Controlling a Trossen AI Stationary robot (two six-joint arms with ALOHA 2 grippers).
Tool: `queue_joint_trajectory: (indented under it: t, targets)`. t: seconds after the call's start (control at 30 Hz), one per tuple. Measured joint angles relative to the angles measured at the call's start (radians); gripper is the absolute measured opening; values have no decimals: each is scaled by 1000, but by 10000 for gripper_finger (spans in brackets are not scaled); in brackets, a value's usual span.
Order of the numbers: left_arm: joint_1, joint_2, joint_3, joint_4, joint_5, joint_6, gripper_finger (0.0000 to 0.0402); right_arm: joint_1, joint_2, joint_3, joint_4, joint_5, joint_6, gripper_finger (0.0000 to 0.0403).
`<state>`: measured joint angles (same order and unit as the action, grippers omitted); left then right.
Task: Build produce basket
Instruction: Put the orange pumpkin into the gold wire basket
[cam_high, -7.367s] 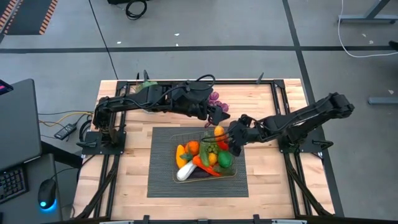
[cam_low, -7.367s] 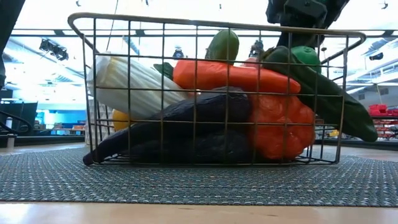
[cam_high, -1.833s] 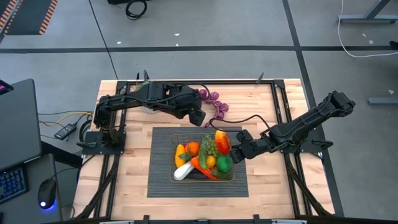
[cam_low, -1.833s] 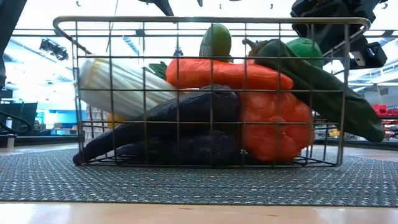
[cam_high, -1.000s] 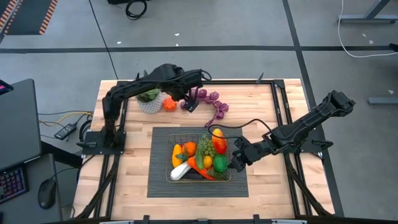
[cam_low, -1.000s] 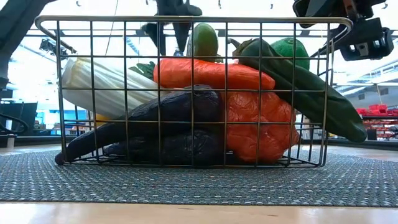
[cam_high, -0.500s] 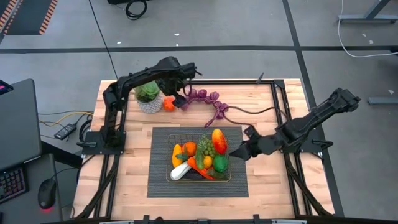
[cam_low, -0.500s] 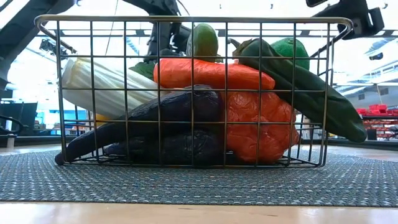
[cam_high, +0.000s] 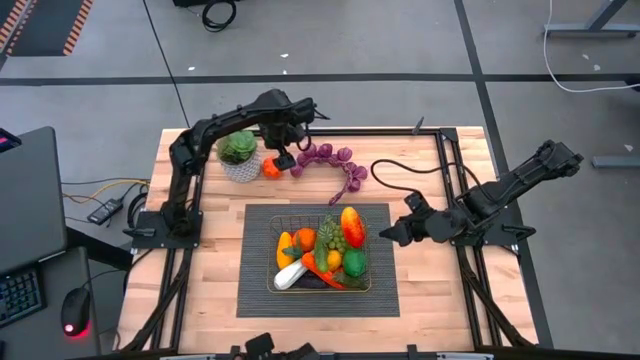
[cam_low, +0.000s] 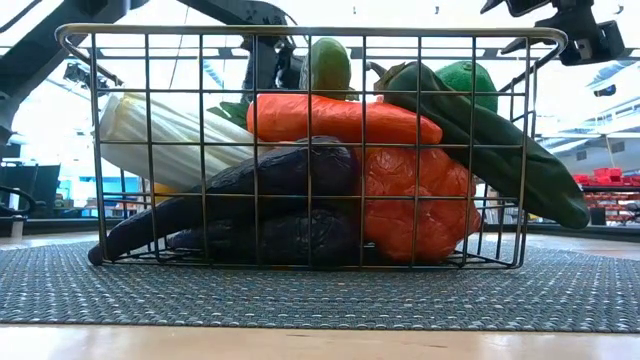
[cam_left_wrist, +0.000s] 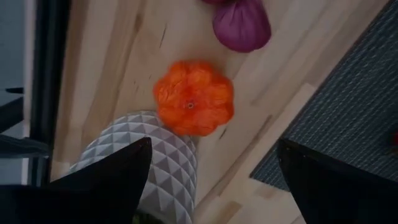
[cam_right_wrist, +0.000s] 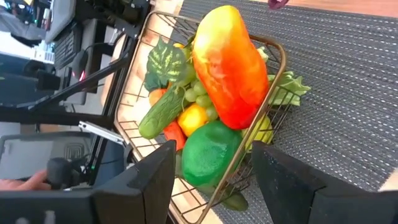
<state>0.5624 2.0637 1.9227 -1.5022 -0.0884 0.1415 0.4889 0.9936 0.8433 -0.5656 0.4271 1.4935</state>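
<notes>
Overhead, the wire basket stands on a dark ribbed mat at the middle of the wooden desk, filled with produce. Visible in it from above are a white-green leek, a carrot, an orange, a yellow pepper, green grapes, a large red-orange-yellow fruit and a green apple.

At table height, the basket's front mesh shows the leek lying across the upper left, the carrot level beside it, a dark eggplant beneath them, an orange pepper at the lower right, and a cucumber slanting over the right rim.

The left pincer hangs over the far left part of the desk, its jaws spread wide and holding nothing. Directly below it lies a small orange pumpkin-shaped piece, touching a white patterned pot with a green succulent. A string of purple onions lies just beside, on bare wood.

The right pincer sits just beside the basket's right side, above the mat's edge. Its jaws are parted and empty, apart from the basket.
</notes>
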Motion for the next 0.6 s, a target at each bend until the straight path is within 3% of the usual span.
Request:
queue_joint_trajectory:
  t: [0.6]
  targets:
    - [76, 182, -1, -40, 42, 66, 353, 0, 1, 0, -38, -1, 79, 217]
